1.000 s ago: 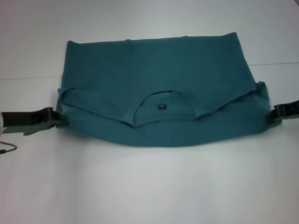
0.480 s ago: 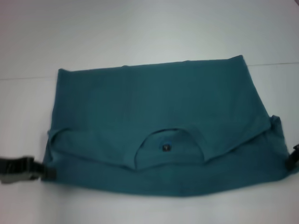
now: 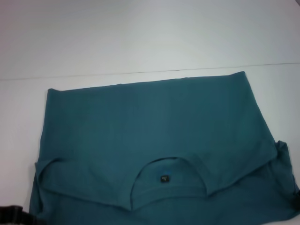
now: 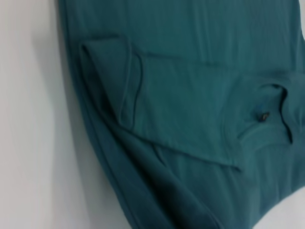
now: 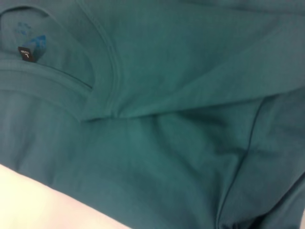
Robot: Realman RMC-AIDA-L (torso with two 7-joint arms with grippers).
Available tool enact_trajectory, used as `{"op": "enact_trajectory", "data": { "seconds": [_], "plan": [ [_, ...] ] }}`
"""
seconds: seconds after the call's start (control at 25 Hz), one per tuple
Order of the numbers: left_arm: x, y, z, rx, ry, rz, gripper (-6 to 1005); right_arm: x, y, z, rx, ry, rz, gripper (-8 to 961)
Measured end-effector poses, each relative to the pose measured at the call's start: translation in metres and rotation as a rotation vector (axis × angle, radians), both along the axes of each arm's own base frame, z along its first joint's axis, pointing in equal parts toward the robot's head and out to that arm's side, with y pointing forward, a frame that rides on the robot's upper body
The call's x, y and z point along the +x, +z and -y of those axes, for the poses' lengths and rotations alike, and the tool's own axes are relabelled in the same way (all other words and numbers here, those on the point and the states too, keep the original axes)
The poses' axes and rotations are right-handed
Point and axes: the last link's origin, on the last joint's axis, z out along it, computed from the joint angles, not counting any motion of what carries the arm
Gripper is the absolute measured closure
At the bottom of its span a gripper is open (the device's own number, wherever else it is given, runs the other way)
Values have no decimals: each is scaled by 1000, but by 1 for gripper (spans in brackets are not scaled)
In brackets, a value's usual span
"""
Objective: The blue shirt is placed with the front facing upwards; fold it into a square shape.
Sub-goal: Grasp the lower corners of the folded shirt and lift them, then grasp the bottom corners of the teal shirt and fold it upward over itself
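Head view | blue shirt (image 3: pixel 154 136) flat on table (image 3: pixel 140 37) | left gripper (image 3: pixel 11 214) at its near-left corner | finger state: cannot tell

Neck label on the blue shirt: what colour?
Black; the neck label sits inside the collar of the teal blue shirt. Clearest in the right wrist view.

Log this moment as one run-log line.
stage: shirt mid-fold | blue shirt: folded across, neck label showing | left gripper: at shirt's near-left corner | right gripper: out of view | surface: white table
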Motion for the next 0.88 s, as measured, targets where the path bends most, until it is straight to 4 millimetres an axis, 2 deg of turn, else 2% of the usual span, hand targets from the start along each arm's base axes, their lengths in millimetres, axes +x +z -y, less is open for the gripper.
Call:
{"op": "enact_trajectory", "data": {
  "seconds": [0.2, 0.36, 0.6, 0.88],
  "plan": [
    [-2, 0, 10, -39, 7, 8, 931, 4, 0, 7, -11, -14, -13, 908],
    [-1, 7, 2, 5, 2, 18, 931, 1, 2, 0, 47, 3, -61, 907],
    [16, 13, -35, 59, -30, 16, 931, -19, 13, -28, 201, 79, -191, 907],
    [31, 23, -82, 148, -13, -39, 931, -24, 28, -54, 376, 99, -204, 908]
  ]
}}
